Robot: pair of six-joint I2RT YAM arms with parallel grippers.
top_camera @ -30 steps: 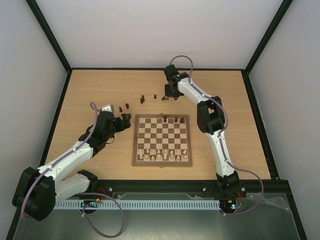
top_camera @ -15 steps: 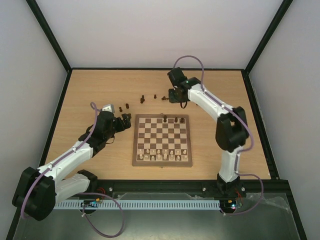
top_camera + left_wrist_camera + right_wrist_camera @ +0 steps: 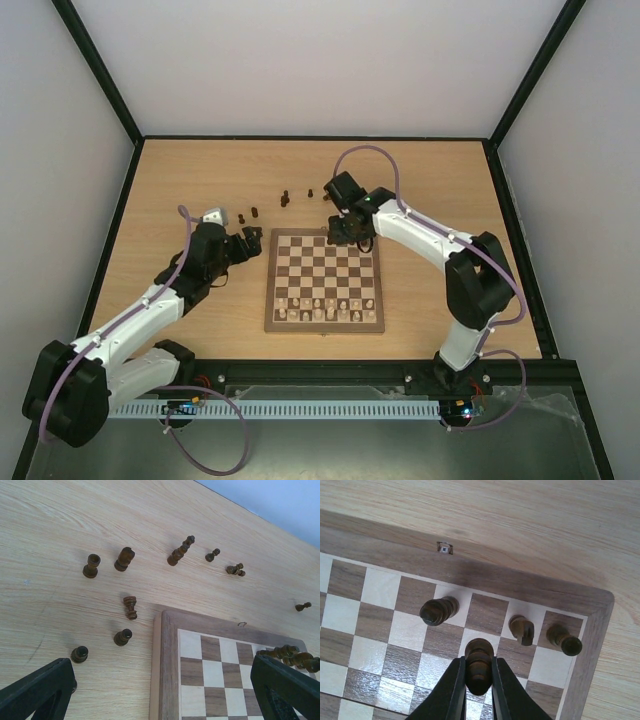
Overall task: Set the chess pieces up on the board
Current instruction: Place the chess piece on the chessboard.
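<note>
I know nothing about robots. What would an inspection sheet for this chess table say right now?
Surface: light-wood tabletop, black-edged.
Job's things: square wooden chessboard with dark brown and cream squares. Three small dark brown wooden chess pieces stand on its far row near the right corner. Others stand or lie on the table beyond the far left corner. Pale light-wood pieces stand on the near rows.
Clutter: nothing seen.
Grippers: left gripper open, empty, by the board's far left corner. Right gripper shut on a dark piece over the far right squares.
Cables: purple cables loop along both arms.
Surroundings: plain pale walls on three sides.
</note>
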